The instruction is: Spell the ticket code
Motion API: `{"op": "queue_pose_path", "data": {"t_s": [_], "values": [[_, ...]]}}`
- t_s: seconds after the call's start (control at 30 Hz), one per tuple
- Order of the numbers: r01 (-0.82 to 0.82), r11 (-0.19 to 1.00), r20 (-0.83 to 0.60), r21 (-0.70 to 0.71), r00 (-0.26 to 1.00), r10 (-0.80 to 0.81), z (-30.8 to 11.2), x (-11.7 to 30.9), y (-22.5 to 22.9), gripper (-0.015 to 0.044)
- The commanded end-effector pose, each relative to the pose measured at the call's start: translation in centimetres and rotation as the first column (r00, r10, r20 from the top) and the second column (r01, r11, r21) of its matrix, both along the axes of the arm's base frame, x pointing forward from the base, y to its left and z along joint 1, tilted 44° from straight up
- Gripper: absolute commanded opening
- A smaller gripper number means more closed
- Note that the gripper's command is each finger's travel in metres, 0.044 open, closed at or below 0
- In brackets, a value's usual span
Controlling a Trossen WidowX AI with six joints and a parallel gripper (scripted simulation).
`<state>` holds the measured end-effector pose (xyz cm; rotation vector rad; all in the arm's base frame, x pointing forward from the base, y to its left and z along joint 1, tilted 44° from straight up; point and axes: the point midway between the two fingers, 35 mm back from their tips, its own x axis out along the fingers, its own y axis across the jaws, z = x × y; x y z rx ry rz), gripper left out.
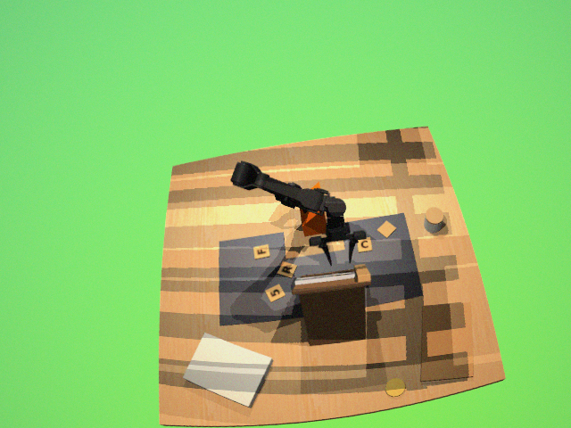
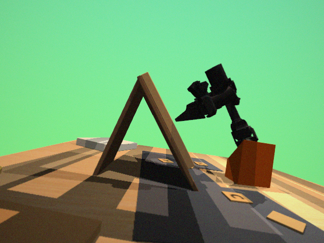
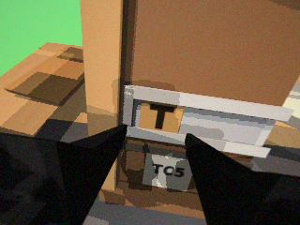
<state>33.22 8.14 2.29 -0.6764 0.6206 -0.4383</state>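
Note:
My gripper (image 1: 340,263) (image 2: 175,120) (image 3: 156,132) is open and empty, its fingertips a little off the face of the board (image 1: 334,313) (image 3: 211,52). The pale rail (image 1: 325,279) (image 3: 225,100) crosses the board; its open end is on the right in the wrist view. The T tile (image 3: 174,124) sits upright in it near the closed left end. The ticket (image 3: 157,182) below reads TC5. The C tile (image 1: 364,244) (image 2: 236,197) lies on the dark mat. The 5 tile (image 1: 275,292), R tile (image 1: 286,268) and F tile (image 1: 261,251) lie left of the board in the top view.
A blank-looking tile (image 1: 386,228) (image 2: 286,221) lies beyond the C tile. A grey cylinder (image 1: 434,219) stands at the right. A white slab (image 1: 227,368) (image 2: 91,144), a yellow disc (image 1: 395,387) and a flat brown panel (image 1: 446,342) lie beyond the board. An orange block (image 2: 262,164) stands at the arm's base.

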Motion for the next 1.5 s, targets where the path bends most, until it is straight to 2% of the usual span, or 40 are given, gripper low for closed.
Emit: {"op": "queue_pose_path", "data": {"t_s": [0.0,0.97,1.33,1.47], "values": [[0.005,1.0,0.011,0.004,1.0,-0.005,0.32,-0.01,0.08,0.0295],[0.005,1.0,0.011,0.004,1.0,-0.005,0.68,-0.02,0.18,0.0295],[-0.001,1.0,-0.001,0.0,1.0,0.001,0.44,-0.18,0.1,0.0006],[-0.001,1.0,-0.001,0.0,1.0,0.001,0.44,-0.18,0.1,0.0]]}}
